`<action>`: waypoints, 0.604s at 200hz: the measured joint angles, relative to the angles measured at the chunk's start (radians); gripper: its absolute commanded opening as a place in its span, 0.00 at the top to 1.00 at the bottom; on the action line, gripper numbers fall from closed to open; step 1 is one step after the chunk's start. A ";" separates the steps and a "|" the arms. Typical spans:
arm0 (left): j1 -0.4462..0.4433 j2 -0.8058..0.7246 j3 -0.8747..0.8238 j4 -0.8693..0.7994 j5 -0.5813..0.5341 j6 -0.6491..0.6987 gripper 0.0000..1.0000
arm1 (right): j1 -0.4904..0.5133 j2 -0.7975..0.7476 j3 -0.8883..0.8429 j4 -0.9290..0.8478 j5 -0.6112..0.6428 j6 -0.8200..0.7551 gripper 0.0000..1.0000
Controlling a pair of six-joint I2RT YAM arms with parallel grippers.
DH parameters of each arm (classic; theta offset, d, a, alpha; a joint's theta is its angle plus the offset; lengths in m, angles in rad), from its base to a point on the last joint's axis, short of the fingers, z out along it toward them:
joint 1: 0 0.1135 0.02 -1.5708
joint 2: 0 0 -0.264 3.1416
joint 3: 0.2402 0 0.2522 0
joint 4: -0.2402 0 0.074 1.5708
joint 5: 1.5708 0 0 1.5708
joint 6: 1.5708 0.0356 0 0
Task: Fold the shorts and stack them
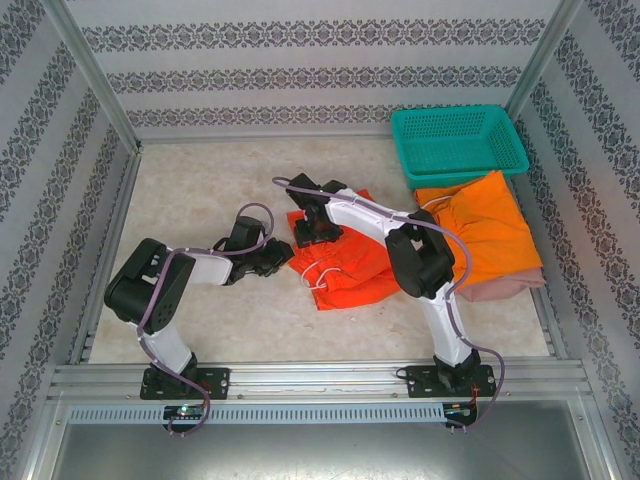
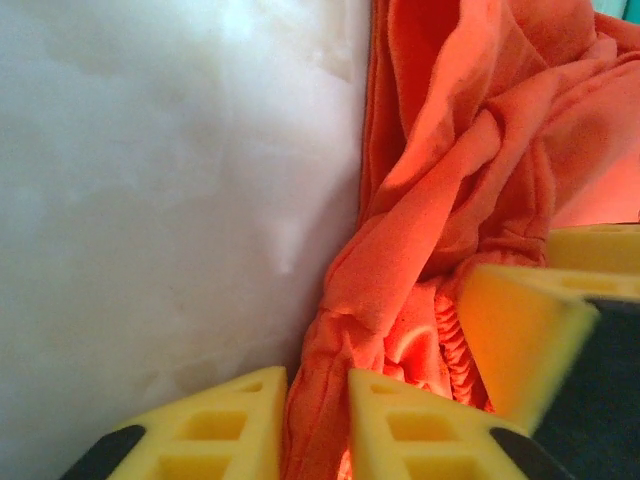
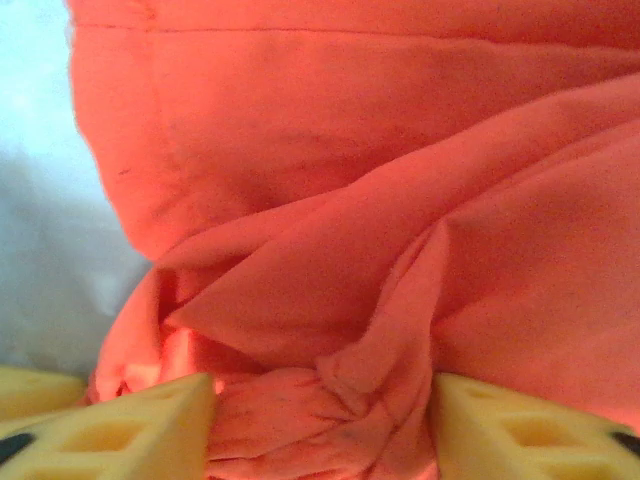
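Low over table (image 1: 200, 320), 2 arms (image 1: 205, 268) w/ jaws closing on red-orange shorts (image 1: 350, 272)

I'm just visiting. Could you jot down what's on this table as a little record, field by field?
left gripper: closing on the red-orange shorts, at their left edge
right gripper: closing on bunched cloth of the same shorts
orange shorts: right of them, lying over the pink shorts
teal basket: far right corner, beyond the orange shorts
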 measured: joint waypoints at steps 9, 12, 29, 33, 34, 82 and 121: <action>0.000 0.000 0.000 0.004 0.000 -0.002 0.89 | 0.000 0.010 0.005 0.000 0.000 0.000 0.63; 0.000 0.000 0.000 0.004 0.000 -0.005 0.91 | 0.000 0.012 0.006 0.000 0.000 -0.006 0.65; 0.000 0.000 0.002 0.008 0.000 -0.005 0.96 | 0.002 0.020 0.009 -0.001 0.001 -0.003 0.79; 0.000 0.000 0.002 0.008 0.000 -0.006 0.97 | 0.002 0.021 0.009 -0.002 0.001 -0.004 0.83; 0.000 0.000 0.002 0.008 0.000 -0.005 0.97 | 0.002 0.021 0.009 -0.002 0.001 -0.002 0.84; 0.000 -0.006 0.034 -0.018 0.001 -0.001 1.00 | 0.004 0.003 -0.008 0.008 0.001 -0.010 0.96; -0.001 -0.071 0.121 -0.104 -0.001 0.043 1.00 | -0.003 -0.173 -0.096 0.020 0.000 -0.008 0.96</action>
